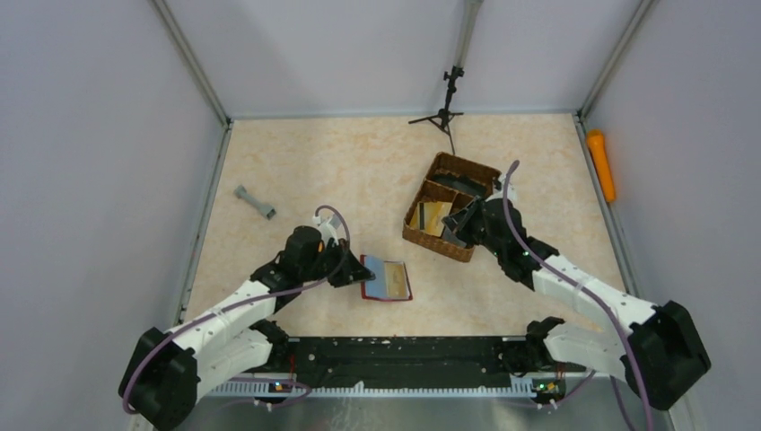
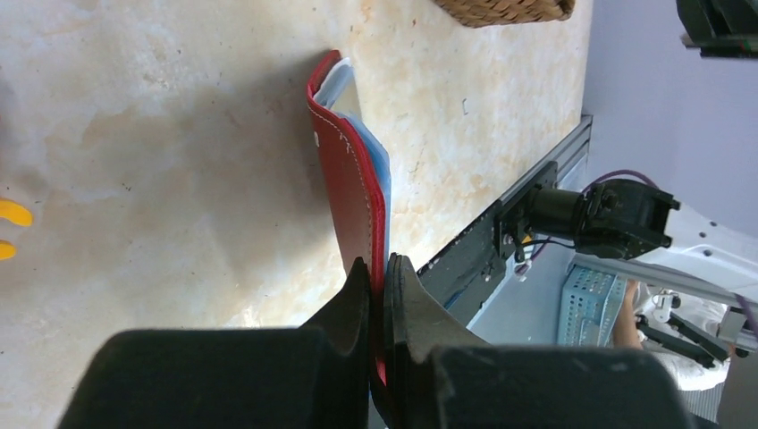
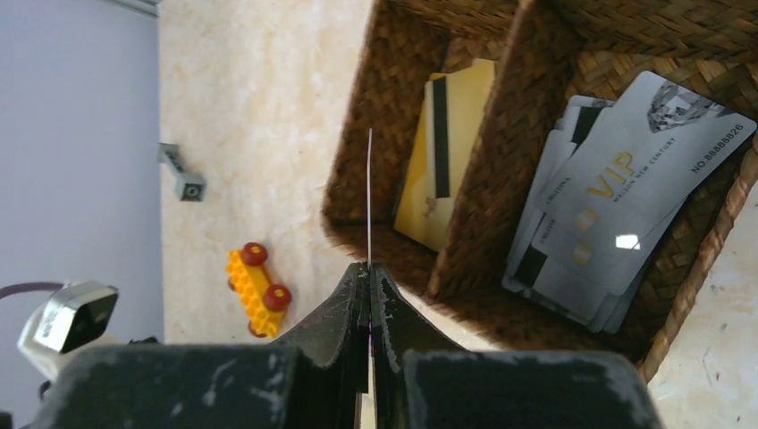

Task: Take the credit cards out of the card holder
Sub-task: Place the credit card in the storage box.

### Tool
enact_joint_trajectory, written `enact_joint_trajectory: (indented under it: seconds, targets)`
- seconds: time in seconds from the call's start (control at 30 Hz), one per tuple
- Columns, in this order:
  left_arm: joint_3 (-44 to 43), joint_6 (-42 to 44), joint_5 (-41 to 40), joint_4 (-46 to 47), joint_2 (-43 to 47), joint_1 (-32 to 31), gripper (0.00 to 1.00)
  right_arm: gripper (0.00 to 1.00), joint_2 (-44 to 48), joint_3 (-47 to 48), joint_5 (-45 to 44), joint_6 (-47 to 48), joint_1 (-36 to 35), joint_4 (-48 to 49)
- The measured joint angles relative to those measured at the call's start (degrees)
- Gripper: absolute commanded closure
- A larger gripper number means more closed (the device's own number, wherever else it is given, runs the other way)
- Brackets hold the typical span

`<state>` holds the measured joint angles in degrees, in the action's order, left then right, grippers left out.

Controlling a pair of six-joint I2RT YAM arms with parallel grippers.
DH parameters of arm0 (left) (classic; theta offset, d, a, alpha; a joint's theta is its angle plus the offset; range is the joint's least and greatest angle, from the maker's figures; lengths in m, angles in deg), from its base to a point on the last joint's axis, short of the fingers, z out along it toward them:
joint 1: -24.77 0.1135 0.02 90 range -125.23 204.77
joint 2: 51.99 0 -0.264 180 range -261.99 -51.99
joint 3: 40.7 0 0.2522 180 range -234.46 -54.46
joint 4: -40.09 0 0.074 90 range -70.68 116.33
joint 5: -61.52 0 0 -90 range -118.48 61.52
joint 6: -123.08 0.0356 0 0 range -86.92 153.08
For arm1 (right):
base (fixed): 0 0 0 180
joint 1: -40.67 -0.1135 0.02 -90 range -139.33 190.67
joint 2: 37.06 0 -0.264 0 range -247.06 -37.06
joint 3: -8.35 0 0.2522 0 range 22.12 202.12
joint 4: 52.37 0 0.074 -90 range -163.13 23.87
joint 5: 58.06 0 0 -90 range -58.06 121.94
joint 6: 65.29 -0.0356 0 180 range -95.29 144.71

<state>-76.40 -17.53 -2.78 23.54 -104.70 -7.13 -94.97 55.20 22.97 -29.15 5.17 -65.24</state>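
The dark red card holder (image 1: 386,280) is held up above the table in front of the left arm, its pale inside facing up. My left gripper (image 1: 348,271) is shut on its left edge. In the left wrist view the card holder (image 2: 350,179) appears edge-on, with pale blue lining (image 2: 375,165) behind the red cover, and the left gripper (image 2: 380,273) pinches that cover. My right gripper (image 3: 369,268) is shut on a thin credit card (image 3: 369,197) seen edge-on, held over the wicker basket. In the basket lie a gold credit card (image 3: 447,152) and several silver ones (image 3: 617,197).
The brown divided wicker basket (image 1: 429,238) stands right of centre, and the right gripper (image 1: 459,224) is above it. A yellow toy car (image 3: 255,288) sits left of the basket. A grey dumbbell-shaped piece (image 1: 255,202) lies at the left, and a small tripod (image 1: 446,108) stands at the back.
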Motion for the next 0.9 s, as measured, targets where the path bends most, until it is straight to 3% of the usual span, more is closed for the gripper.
enact_joint_trajectory:
  seconds: [0.27, 0.83, 0.9]
  targets:
    - [-0.2, 2.5, 2.4, -0.4, -4.8, 0.1, 1.0, 1.0, -11.7, 0.7, 5.9, 1.2, 5.0, 5.2]
    - [-1.7, 6.2, 2.6, -2.4, -6.8, 0.1, 1.0, 1.0, -21.6, 5.7, 7.4, -1.3, 5.7, 11.8]
    - [-1.7, 6.3, 2.6, -2.4, -6.8, 0.1, 1.0, 0.77, -22.2, 5.7, 7.3, -1.9, 5.8, 12.2]
